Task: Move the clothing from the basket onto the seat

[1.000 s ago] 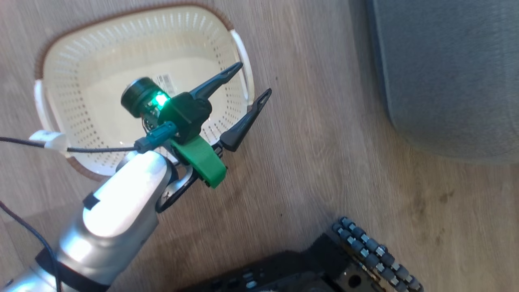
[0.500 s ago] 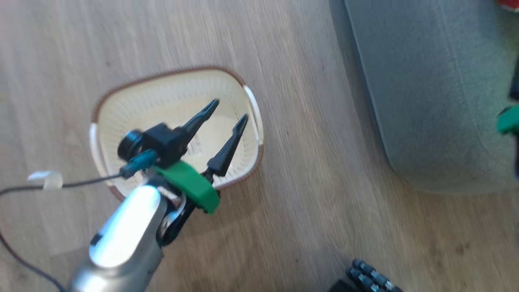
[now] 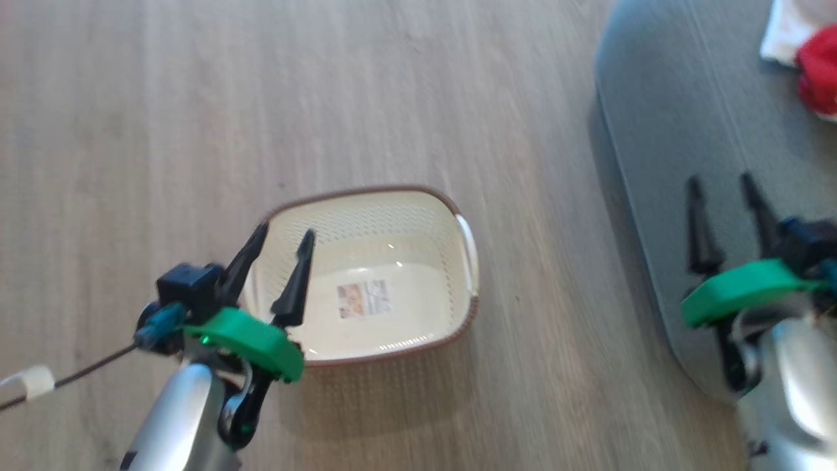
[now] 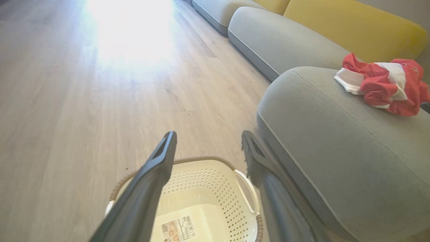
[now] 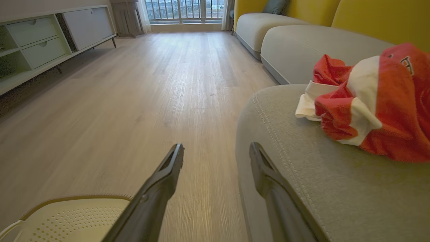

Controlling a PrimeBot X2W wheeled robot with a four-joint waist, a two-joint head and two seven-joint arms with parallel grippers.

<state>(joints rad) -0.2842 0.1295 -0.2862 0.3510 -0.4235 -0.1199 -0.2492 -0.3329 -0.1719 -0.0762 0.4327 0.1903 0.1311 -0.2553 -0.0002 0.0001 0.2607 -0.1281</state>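
My left claw (image 3: 284,230) hangs released and empty over the left end of the cream-white perforated plastic basket (image 3: 418,216), which has no clothing left to take. My right claw (image 3: 718,178), also spread empty, hovers right of the basket over the large grey upholstered seat (image 3: 647,150), where the crumpled red-and-white fabric garment (image 3: 817,78) lies. I judge the move done.

place: home living room | evidence: yellow-grey sofa (image 5: 302,37), wood floor (image 5: 151,84), drawer cabinet (image 5: 40,40)

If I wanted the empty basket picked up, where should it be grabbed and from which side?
Probably by the white side handle of the basket, coming from above on the side facing the seat. That handle stands out from the brown rim as a thin loop, and the basket sits upright.
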